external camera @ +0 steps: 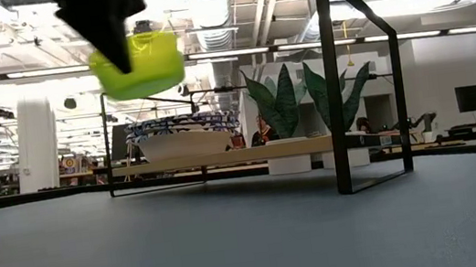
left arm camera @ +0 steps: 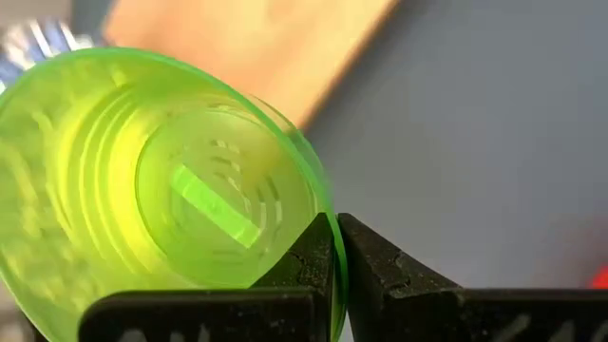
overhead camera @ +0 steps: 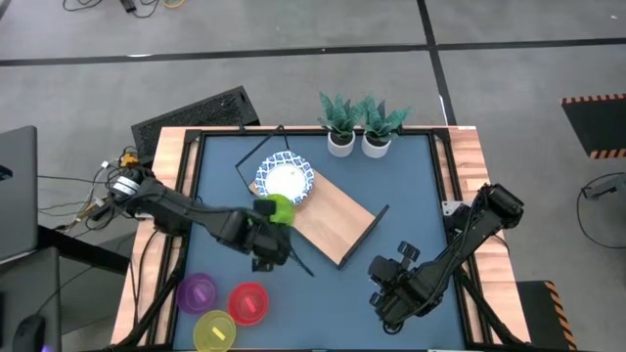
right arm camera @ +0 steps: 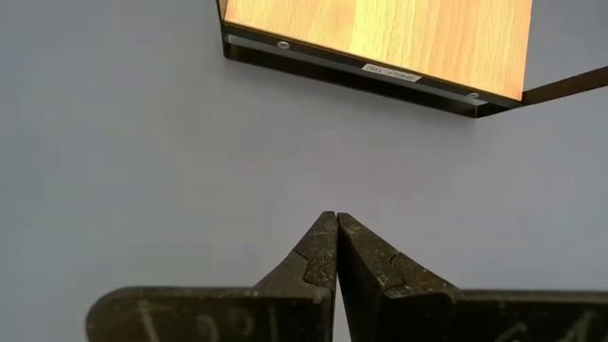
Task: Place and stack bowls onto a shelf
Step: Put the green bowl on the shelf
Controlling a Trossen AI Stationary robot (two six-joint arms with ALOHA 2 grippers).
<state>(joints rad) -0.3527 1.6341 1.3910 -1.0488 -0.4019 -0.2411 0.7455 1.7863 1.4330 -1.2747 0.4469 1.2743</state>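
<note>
My left gripper [overhead camera: 266, 231] is shut on a green plastic bowl [overhead camera: 277, 209] and carries it in the air beside the shelf [overhead camera: 328, 215], a light-wood board with black wire frames. White bowls with blue patterned rims [overhead camera: 285, 180] sit stacked on the shelf's far-left end; the low view shows the stack [external camera: 185, 133] resting on the board. Purple [overhead camera: 197, 292], red [overhead camera: 248, 302] and yellow [overhead camera: 214, 330] bowls stand on the table near its front-left corner. My right gripper [right arm camera: 336, 249] is shut on nothing and hovers over the tabletop at the front right [overhead camera: 386, 293]. My left gripper pinches the green bowl's rim [left arm camera: 328, 249] between its two fingers, one finger inside the bowl and one outside. The bowl [external camera: 139, 63] is lifted clear of the table and held higher than the bowl stack on the shelf, its opening tipped toward the wrist camera.
Two small white pots with green plants [overhead camera: 358, 127] stand at the table's far edge behind the shelf. The shelf's tall black wire frame [external camera: 362, 80] rises at its right end. The dark blue tabletop [overhead camera: 323, 303] lies bare between the coloured bowls and my right arm.
</note>
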